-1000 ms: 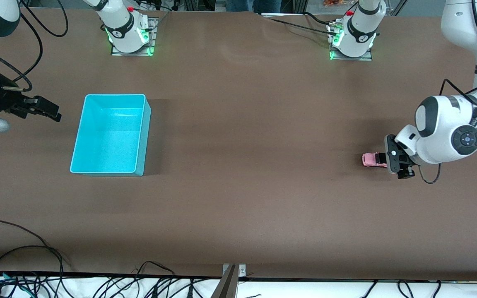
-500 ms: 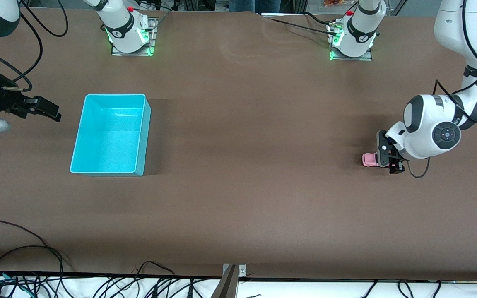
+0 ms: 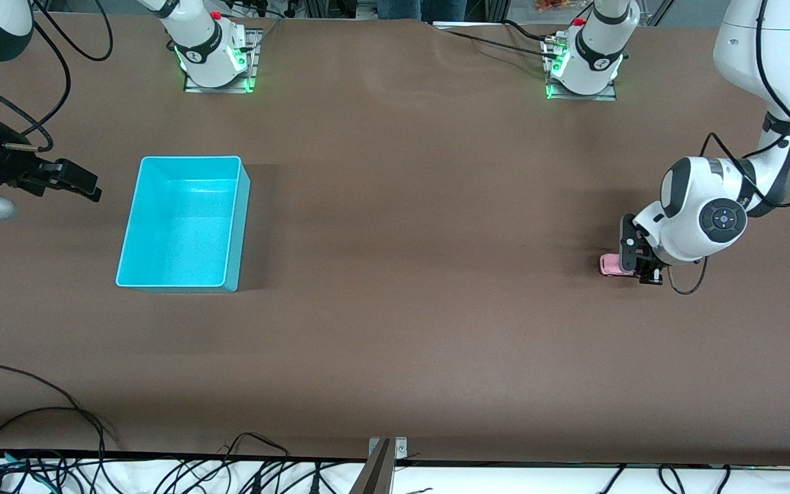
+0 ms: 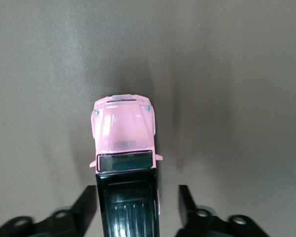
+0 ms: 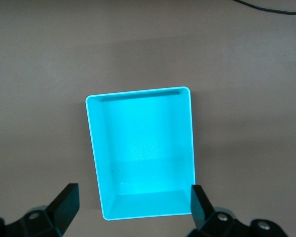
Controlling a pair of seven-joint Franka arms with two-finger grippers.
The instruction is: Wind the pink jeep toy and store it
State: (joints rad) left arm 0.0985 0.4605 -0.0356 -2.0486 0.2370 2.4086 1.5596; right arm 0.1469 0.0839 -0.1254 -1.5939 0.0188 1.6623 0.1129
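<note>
Here we are at the grab, and the pink jeep toy (image 3: 611,265) sits on the table (image 3: 402,309), well apart from the turquoise bin (image 3: 243,226), out toward the left arm's end and about level with the bin's edge nearest the front camera. The left gripper (image 3: 636,267) is down at the jeep's black rear section. From the left wrist view its fingers (image 4: 86,202) straddle that black part, one right up against the side, the other with a sliver of bare table showing between it and the body. So we call it part-way open and not yet clamped on anything. To do this well, we reckon the jaws want to centre on the car before they squeeze, or that near finger will shove the jeep sideways and skew it. The grip looks best kept low on the flat black flanks, so the wheels stay on the table and free to roll. Winding most likely means dragging it backwards with the wheels pressed down, so we want a firm, level hold, not a tilted one. The nose points away from the wrist, which suits a straight pull. Meanwhile the right gripper (image 3: 76,184) waits beside the bin toward the right arm's end, jaws spread wide and holding nothing.
</note>
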